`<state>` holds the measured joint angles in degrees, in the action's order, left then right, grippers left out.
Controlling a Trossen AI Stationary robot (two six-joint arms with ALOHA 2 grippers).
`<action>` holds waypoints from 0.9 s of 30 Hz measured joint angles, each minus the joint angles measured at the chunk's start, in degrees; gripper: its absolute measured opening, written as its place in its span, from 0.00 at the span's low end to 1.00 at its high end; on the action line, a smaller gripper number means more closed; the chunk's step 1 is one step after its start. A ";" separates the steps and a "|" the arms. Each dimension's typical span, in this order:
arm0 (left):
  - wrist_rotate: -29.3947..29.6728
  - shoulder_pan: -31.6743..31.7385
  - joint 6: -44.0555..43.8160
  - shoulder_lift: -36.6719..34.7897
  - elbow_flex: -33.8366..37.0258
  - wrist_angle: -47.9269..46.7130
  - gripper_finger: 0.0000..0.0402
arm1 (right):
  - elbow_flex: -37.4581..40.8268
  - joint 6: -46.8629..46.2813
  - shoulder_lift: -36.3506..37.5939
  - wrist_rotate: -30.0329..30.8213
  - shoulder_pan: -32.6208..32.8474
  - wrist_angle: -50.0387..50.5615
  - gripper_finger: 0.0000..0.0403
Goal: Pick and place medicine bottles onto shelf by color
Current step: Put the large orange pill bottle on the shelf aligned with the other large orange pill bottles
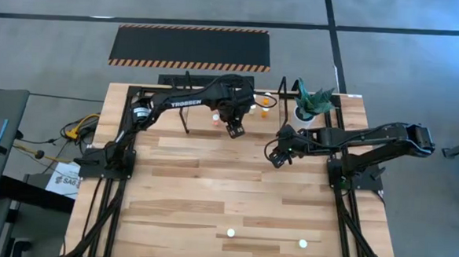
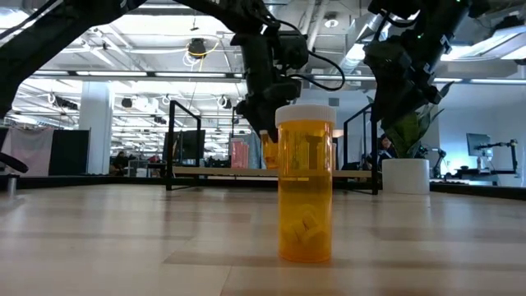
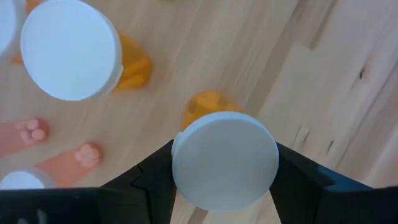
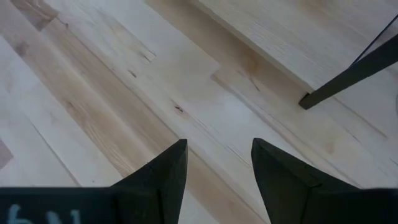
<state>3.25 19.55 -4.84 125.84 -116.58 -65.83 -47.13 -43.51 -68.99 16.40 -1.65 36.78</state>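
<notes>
Orange medicine bottle (image 3: 224,158), white cap up, clamped between the left gripper (image 1: 234,129) fingers above the shelf (image 1: 195,103) at the table's 12 o'clock. Neighbouring bottles (image 3: 71,50) stand close; lowering off-line could topple them. Right gripper (image 1: 278,155), at 2 o'clock, hangs empty, fingers apart. Two bottles (image 1: 229,233) wait at 6 o'clock.

Orange bottle (image 2: 306,185), white cap; black mat (image 1: 190,47), hazard-striped edges.
</notes>
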 joint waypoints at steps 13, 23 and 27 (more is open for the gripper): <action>0.31 0.20 -1.71 -0.07 0.77 2.48 0.48 | 0.00 0.00 0.00 -0.02 0.00 0.01 0.50; -2.56 1.71 -2.40 0.86 0.72 2.72 0.48 | 0.00 0.00 0.00 -0.02 0.00 0.01 0.50; -2.59 1.73 -2.83 0.96 0.72 3.21 0.48 | 0.00 0.00 0.00 -0.02 0.00 0.01 0.50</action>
<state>0.66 21.28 -7.67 126.80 -115.85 -62.62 -47.13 -43.51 -68.99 16.38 -1.65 36.80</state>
